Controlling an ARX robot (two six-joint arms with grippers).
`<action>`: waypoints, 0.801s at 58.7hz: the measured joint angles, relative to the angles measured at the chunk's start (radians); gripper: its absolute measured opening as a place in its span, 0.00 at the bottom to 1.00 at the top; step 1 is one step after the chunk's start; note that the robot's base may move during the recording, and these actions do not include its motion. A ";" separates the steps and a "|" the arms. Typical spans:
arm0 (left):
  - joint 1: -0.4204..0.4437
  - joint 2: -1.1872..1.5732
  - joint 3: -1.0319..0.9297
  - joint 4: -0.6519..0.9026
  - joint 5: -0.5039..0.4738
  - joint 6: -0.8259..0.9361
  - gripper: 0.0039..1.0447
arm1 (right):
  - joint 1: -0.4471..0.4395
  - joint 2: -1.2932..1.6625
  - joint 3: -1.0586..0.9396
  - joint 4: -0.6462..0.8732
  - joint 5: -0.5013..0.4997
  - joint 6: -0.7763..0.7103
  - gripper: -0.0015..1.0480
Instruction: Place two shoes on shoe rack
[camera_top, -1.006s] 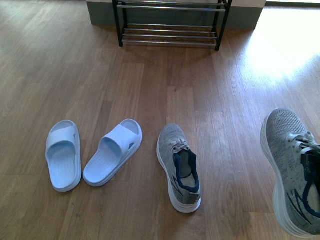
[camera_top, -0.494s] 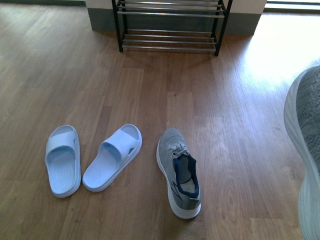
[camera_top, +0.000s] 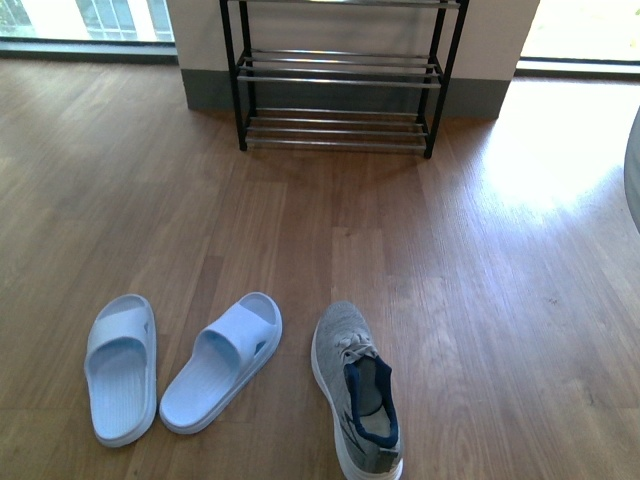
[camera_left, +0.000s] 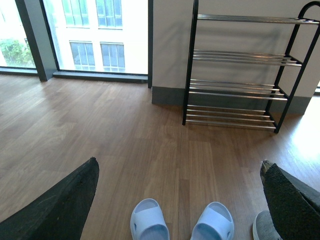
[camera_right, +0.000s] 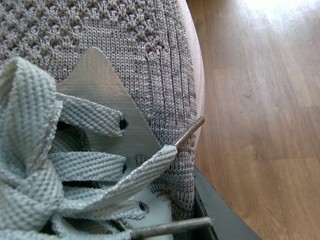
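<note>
Wood floor (camera_top: 450, 300), rack (camera_top: 340, 75) against the wall. Right jaws grip a sneaker (camera_right: 125, 50) aloft, mid-carry; left jaws spread, empty. Next: reach forward onto a shelf.

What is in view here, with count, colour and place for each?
slides: two, light blue, floor, left of the floor sneaker.
floor sneaker: one, grey, navy lining, floor, toe toward the rack.
held sneaker: one, grey knit, lifted at the right.
shoe rack: one, black frame, chrome rods, against the wall.
floor: one, brown wood.
windows: two, bright, either side of the rack's wall.
left hand: one, dark, open, holding nothing.
right hand: one, dark, shut on the held sneaker.
</note>
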 joint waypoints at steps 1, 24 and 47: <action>0.000 0.000 0.000 0.000 0.000 0.000 0.91 | 0.000 0.000 0.000 0.000 0.000 0.000 0.05; 0.000 0.000 0.000 0.000 0.000 0.000 0.91 | -0.001 0.000 0.000 0.000 0.000 0.000 0.05; 0.000 0.000 0.000 0.000 -0.003 0.000 0.91 | 0.000 -0.002 -0.002 0.000 -0.003 0.000 0.05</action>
